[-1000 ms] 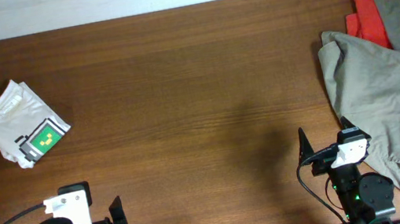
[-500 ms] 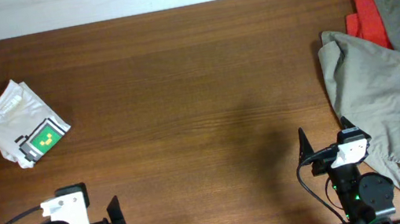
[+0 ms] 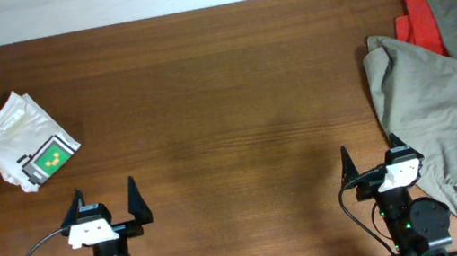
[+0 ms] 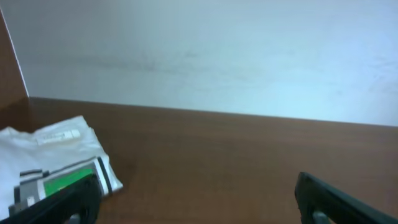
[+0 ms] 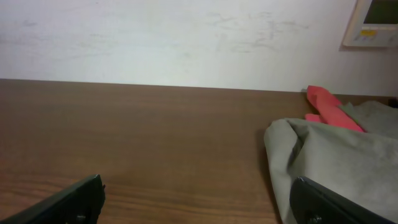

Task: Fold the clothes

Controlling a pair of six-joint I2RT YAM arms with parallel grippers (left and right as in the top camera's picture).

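A folded white T-shirt with a green print point(image 3: 21, 152) lies at the left of the table; it also shows in the left wrist view point(image 4: 53, 163). A heap of unfolded clothes, mostly a grey-green garment point(image 3: 447, 104) over a red one point(image 3: 415, 9), lies at the right; the grey-green one point(image 5: 336, 165) and the red one point(image 5: 329, 107) also show in the right wrist view. My left gripper point(image 3: 104, 203) is open and empty near the front edge, below the folded shirt; in its wrist view point(image 4: 199, 199) its jaws are wide apart. My right gripper point(image 3: 371, 159) is open and empty beside the heap's edge, and its wrist view point(image 5: 199, 199) shows the same.
The brown wooden table point(image 3: 225, 101) spans the view. A white wall point(image 5: 186, 37) runs along the far edge, with a white panel point(image 5: 373, 22) on it at the right.
The left arm has swung round: its gripper now points toward the far side with both fingers showing. The right arm and the clothes have not moved.
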